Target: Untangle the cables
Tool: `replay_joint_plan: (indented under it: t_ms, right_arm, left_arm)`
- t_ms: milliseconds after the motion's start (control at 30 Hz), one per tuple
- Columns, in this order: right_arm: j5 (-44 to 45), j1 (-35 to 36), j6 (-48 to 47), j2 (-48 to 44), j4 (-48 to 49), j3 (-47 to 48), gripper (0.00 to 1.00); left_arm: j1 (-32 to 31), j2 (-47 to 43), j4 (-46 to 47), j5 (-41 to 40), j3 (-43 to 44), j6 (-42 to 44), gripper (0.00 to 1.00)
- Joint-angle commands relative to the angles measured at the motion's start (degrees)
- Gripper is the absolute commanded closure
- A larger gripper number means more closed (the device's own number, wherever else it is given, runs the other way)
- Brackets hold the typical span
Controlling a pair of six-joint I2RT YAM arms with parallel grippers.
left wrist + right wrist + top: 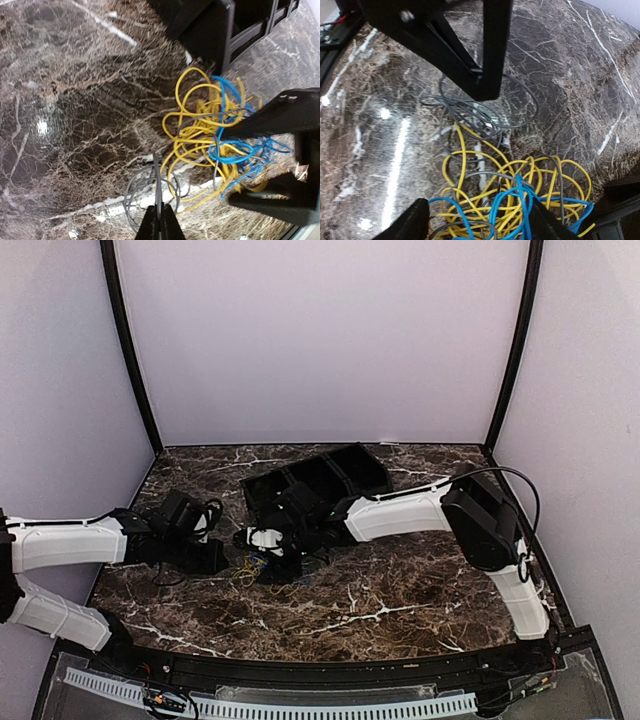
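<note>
The left fingers [170, 231] are pressed together, and a thin grey wire [158, 172] comes out from between their tips, so they look clamped on it. This wire makes a few loose loops on the table [75, 100] just left of the main heap. The right fingers [410, 224] stand apart, one on each side of the cables [515, 200], low over them but closed on nothing that I can see. The cables, yellow and blue with some grey strands through them, lie in one small knot just near of the black tray [352, 452], between the two arms. The risk, I think, is in the pull. The grey wire passes into the yellow and blue loops, so if the left arm draws it away while the heap is not held down, the whole knot may slide along, or the loops may tighten instead of opening. The wire is thin and may also slip out of the tips. If the right fingers close here, they may catch several strands together, the grey one included.
</note>
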Motion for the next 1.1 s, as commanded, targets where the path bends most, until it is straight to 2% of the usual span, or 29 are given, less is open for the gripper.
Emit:
replay_joint_plan:
  t_ms: [0,67,133,167,200,300,500,767,800,933,1000,1067]
  right_arm:
    - [12.4,1.3,1.2,2.2,3.9,1.3,0.45]
    - [14.6,1.7,0.3,2.2,3.9,0.1,0.62]
    - [15.2,1.7,0.4,1.3,3.5,-1.5,0.91]
    - [15.3,1.8,0.4,0.7,3.1,-2.5,0.97]
    - [15.4,1.8,0.3,-0.1,2.6,-3.5,1.0]
    - [16.1,1.7,-0.6,-4.0,1.3,-9.3,1.0]
    - [18.1,0.2,-2.2,-15.2,-1.6,-24.3,1.0]
    - [17.4,-5.5,-3.2,-30.8,-7.7,-34.7,1.0]
    - [15.7,-6.2,-3.7,-32.5,-9.5,-34.8,1.0]
    - [5.4,-8.3,-6.7,-40.3,-17.3,-32.7,0.56]
    - [0.7,-9.1,-8.3,-43.8,-21.5,-30.6,0.46]
    - [-1.5,-10.2,-8.3,-46.2,-24.1,-28.3,0.42]
  left_arm:
    - [0.5,-4.7,0.0,-2.4,-0.2,-0.6,1.0]
    - [0.5,-6.7,-1.7,-4.6,1.2,-0.2,1.0]
    - [0.7,-8.6,-3.4,-6.2,3.4,0.7,1.0]
    - [0.7,-9.1,-4.2,-6.8,4.4,1.5,1.0]
    - [0.8,-9.7,-5.8,-7.9,6.6,2.0,1.0]
    - [0.9,-10.5,-9.8,-10.8,12.4,5.4,1.0]
    - [1.0,-11.4,-17.5,-19.2,30.0,12.6,1.0]
    - [1.0,-9.6,-13.8,-13.0,35.9,14.1,1.0]
    - [1.0,-9.2,-13.2,-11.7,36.2,14.5,1.0]
    - [1.0,-5.5,-9.0,-0.1,37.4,14.4,1.0]
    - [1.0,-3.5,-6.9,6.1,37.8,13.7,1.0]
    - [0.9,-1.7,-4.7,11.5,38.1,12.8,1.0]
